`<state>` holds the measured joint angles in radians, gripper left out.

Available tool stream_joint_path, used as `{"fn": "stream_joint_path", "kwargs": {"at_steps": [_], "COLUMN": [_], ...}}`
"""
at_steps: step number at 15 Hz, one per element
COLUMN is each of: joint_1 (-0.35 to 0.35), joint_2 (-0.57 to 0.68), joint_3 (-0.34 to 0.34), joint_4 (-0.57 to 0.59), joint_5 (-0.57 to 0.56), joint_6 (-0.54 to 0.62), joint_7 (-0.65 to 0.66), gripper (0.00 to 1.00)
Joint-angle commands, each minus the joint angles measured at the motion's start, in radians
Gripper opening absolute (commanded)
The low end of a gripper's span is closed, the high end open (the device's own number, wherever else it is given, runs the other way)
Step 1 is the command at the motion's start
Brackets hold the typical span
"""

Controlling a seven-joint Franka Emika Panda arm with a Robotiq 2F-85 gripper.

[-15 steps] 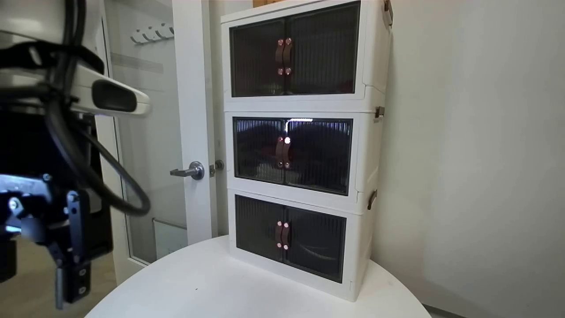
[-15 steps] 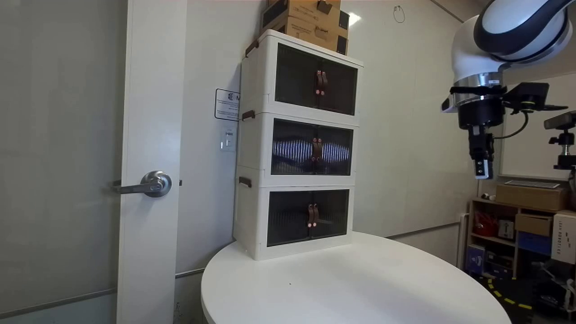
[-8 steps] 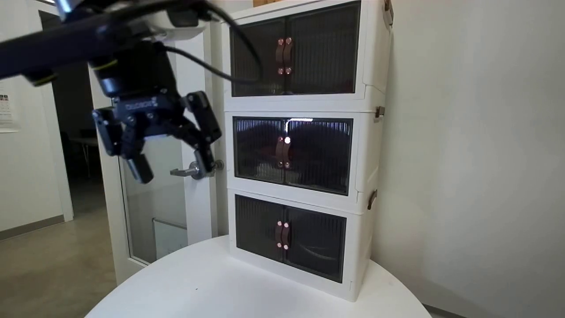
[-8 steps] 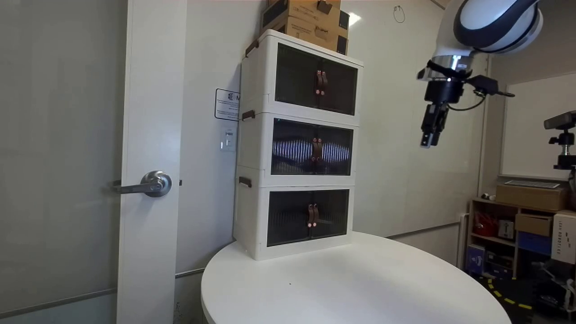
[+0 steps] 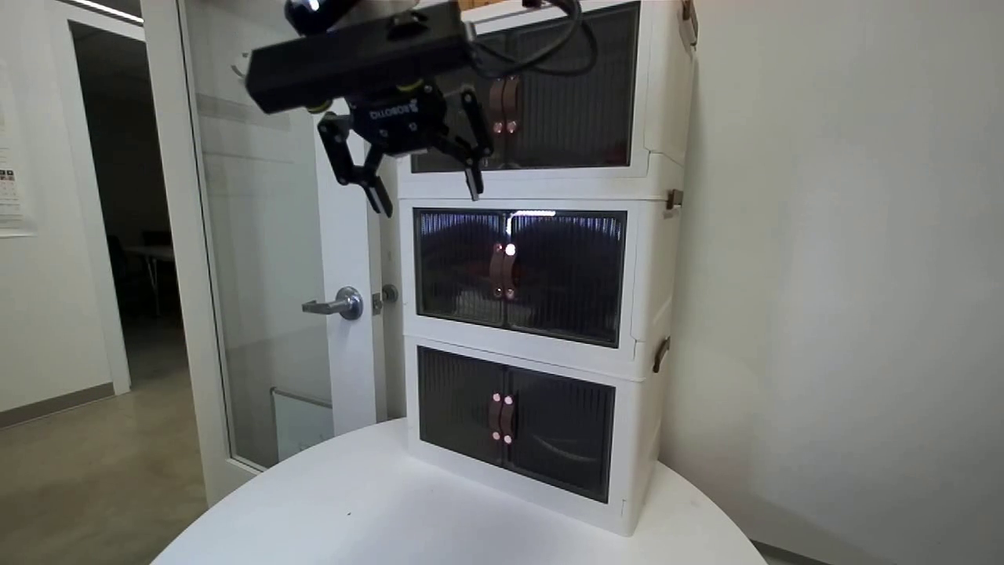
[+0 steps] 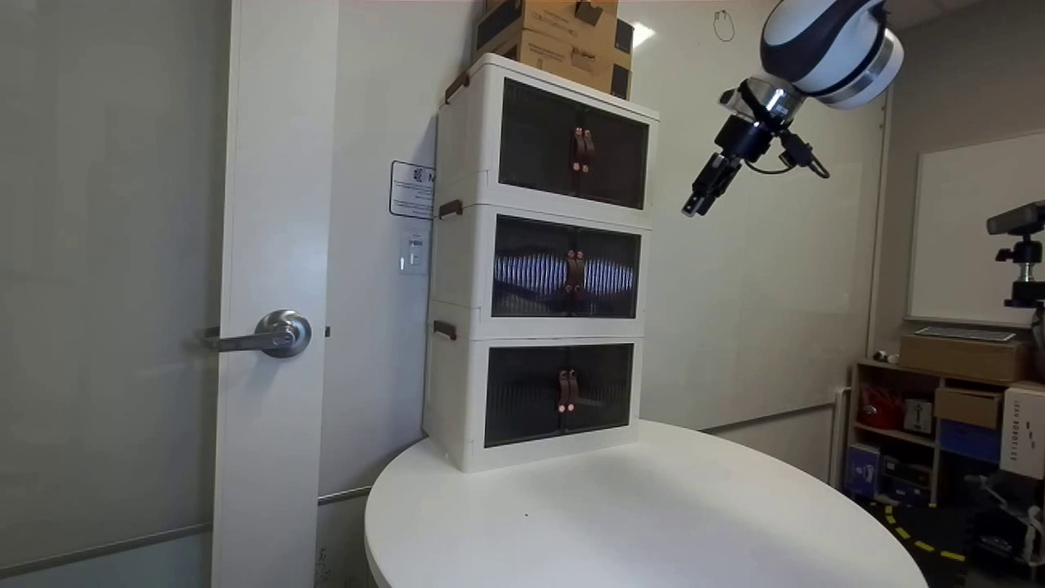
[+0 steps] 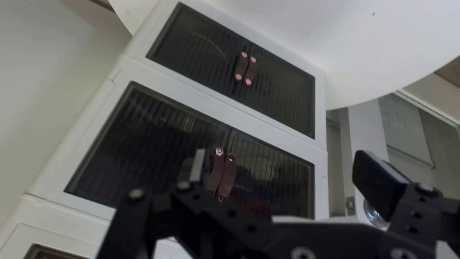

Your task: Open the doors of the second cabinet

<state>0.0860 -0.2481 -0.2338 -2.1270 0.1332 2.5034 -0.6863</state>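
The second cabinet [image 5: 518, 344] is the white middle tier of the stack. Its doors [image 5: 569, 286] are dark, ribbed and see-through, and both are closed flush with the frame. Two reddish-brown strap handles [image 5: 503, 271] meet at their centre. In the wrist view something red [image 7: 253, 205] shows dimly behind the panel. My gripper [image 5: 429, 198] hangs in the air in front of the stack, jaws spread wide with nothing between them. It tilts down toward the cabinet, apart from it [image 6: 695, 206]. In the wrist view, one of the fingers [image 7: 197, 167] overlaps the picture beside the handles [image 7: 225, 176].
Matching tiers sit above [image 6: 535, 143] and below [image 6: 522, 400]. Cardboard boxes [image 6: 575, 53] top the stack. It stands on a round white table [image 6: 637, 514] close to a wall. A glass door with a lever handle [image 5: 337, 304] is beside it. A camera on a mount [image 6: 1024, 253] stands farther off.
My arm has swung toward the stack and risen. The gripper has turned from pointing down to slanting at the cabinet. Doors and stack have not moved.
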Motion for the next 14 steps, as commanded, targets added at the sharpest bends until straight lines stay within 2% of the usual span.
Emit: {"fn": "stream_joint_path", "kwargs": {"at_steps": [1,2,3,5,10,14], "joint_1": [0.163,0.163,0.093,0.046,-0.11,-0.214], "joint_2": [0.113,0.149,0.19,0.264,0.429,0.533], "joint_3": [-0.146,-0.152,-0.096,-0.067,0.05,0.142], "joint_4": [0.122,0.152,0.183,0.24,0.369,0.499], "joint_5": [0.281,0.365,0.439,0.526,0.507,0.526], "joint_6": [0.023,0.014,-0.005,-0.026,-0.028,-0.085], "joint_7": [-0.244,-0.312,-0.369,-0.443,-0.479,-0.506], "gripper": [1.0,1.0,1.0,1.0,1.0,1.0]}}
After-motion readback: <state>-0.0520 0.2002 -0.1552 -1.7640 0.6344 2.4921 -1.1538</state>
